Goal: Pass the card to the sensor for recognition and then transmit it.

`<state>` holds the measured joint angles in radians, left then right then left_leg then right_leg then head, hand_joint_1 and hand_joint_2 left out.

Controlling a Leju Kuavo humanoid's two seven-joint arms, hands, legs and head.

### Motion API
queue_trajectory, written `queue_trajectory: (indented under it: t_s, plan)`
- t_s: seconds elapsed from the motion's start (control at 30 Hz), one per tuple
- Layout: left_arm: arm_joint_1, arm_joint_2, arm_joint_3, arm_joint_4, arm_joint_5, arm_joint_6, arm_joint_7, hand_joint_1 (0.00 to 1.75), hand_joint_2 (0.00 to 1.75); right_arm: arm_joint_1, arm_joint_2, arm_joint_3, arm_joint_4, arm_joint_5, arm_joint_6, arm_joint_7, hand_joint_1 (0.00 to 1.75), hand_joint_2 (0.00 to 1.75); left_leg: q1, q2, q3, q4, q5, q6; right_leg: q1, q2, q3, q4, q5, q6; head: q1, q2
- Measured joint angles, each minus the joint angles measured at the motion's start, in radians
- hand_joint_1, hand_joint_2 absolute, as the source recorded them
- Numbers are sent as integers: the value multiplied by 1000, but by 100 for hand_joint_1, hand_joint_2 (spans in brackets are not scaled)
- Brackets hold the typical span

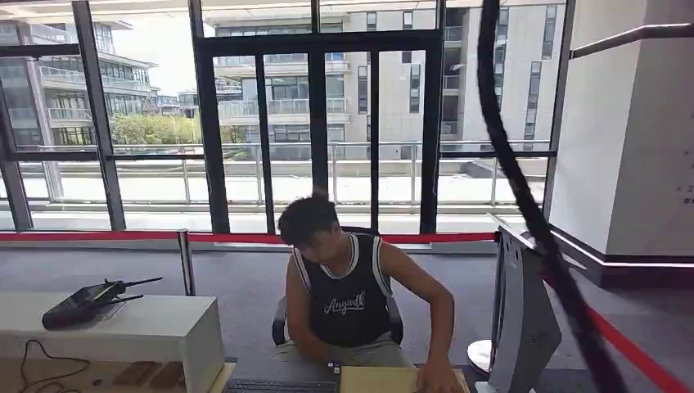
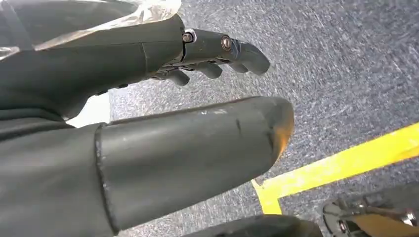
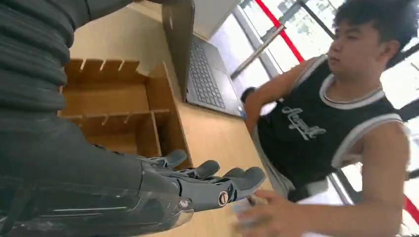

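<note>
My right hand hovers low over a wooden table, fingers stretched out flat and holding nothing. Just past its fingertips lies a person's hand, with a pale blurred flat thing beside it; I cannot tell whether that is the card. My left hand hangs over grey carpet with fingers loosely apart and empty. In the head view the person sits behind the table, leaning down toward it.
A wooden slotted box and an open laptop stand on the table beside my right hand. A grey monitor stands at the right, a white counter with a black radio at the left. A yellow floor line runs below my left hand.
</note>
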<state>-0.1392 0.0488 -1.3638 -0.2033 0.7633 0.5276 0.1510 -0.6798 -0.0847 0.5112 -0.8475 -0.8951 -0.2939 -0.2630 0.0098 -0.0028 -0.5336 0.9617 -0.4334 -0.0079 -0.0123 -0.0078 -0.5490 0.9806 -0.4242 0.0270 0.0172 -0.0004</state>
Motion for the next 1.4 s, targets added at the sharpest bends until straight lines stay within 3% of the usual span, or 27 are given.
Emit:
queue_trajectory:
  t_s: [0.1,0.23,0.37,0.47,0.6,0.73,0.97,1.4]
  plan:
    - [0,0,4,0,5,-11,7,0,0,63,-21,14,-76,62,-57,-74,0,175,0,1,0,0,0,0,0,1,0,0,0,0,0,0]
    - [0,0,5,0,8,-12,8,0,0,98,-43,48,-153,207,-100,-66,0,175,1,1,0,0,0,0,0,1,0,0,0,0,0,0]
    - [1,0,9,0,11,-12,8,0,0,109,-67,106,-226,553,-222,-24,0,175,1,1,0,0,0,0,0,1,0,0,0,-1,-1,0]
    - [0,0,12,0,12,-11,8,0,0,110,-77,131,-266,794,-268,27,0,175,1,1,0,0,0,0,0,1,0,0,0,-1,0,0]
    - [0,0,16,0,14,-9,5,0,0,110,-83,164,-292,1121,-323,142,0,175,1,0,0,0,0,0,0,1,0,0,0,-1,0,0]
    - [0,0,21,0,11,-9,2,0,0,110,-91,196,-298,1357,-290,255,0,175,0,0,0,0,0,0,0,1,0,0,0,-1,0,0]
    - [0,0,22,0,10,-7,9,0,0,112,-109,235,-278,1683,-136,399,0,175,0,0,0,0,0,0,0,1,0,0,0,-1,0,0]
    - [0,1,22,0,-3,-6,6,0,0,183,-150,278,-233,1758,5,514,0,175,0,0,0,0,0,0,0,1,0,0,0,0,0,0]
